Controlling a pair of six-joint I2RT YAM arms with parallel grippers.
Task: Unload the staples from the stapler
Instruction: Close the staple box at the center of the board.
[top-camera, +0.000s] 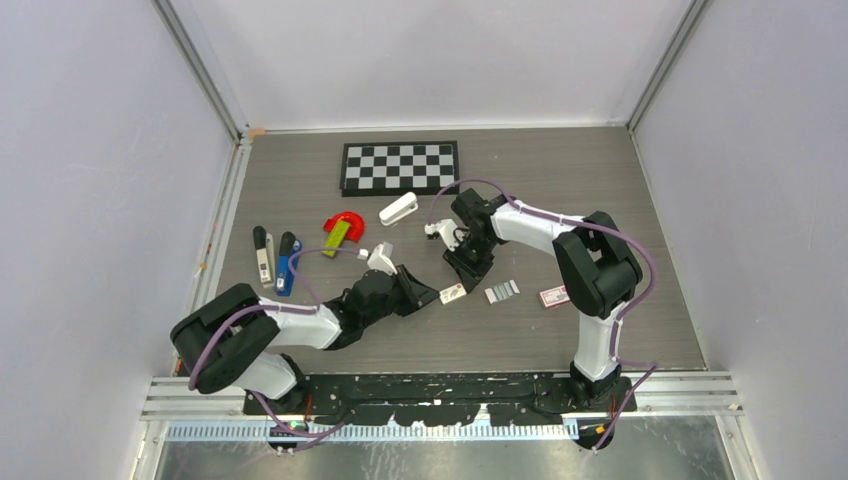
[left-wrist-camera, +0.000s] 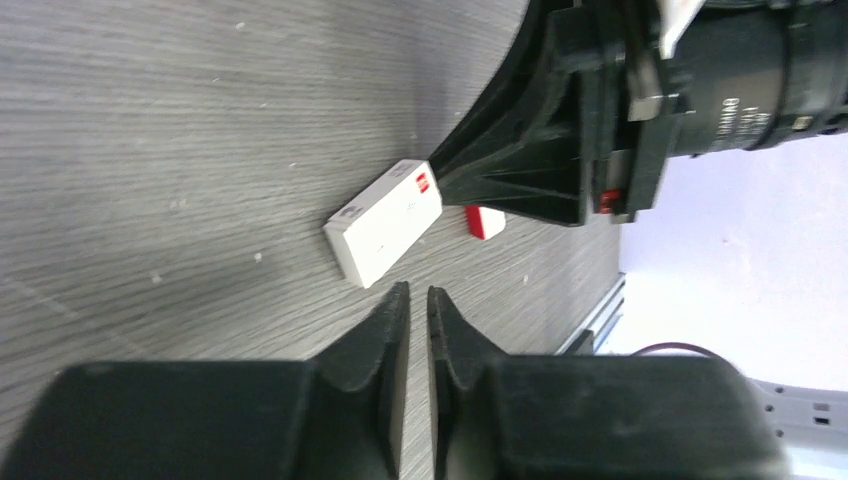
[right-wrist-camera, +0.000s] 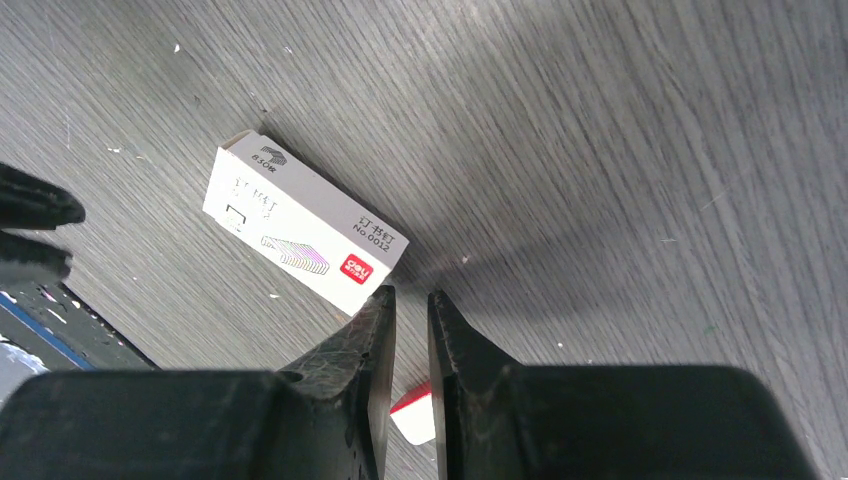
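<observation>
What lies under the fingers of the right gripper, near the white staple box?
A small red-and-white piece lies on the table there, beside the white staple box. The fingers of the right gripper cover most of it, so its full shape cannot be seen.

You see the table in a matt grey wood-grain finish, finely scuffed; the staple box is smooth printed card, and the right gripper is matt black plastic.
</observation>
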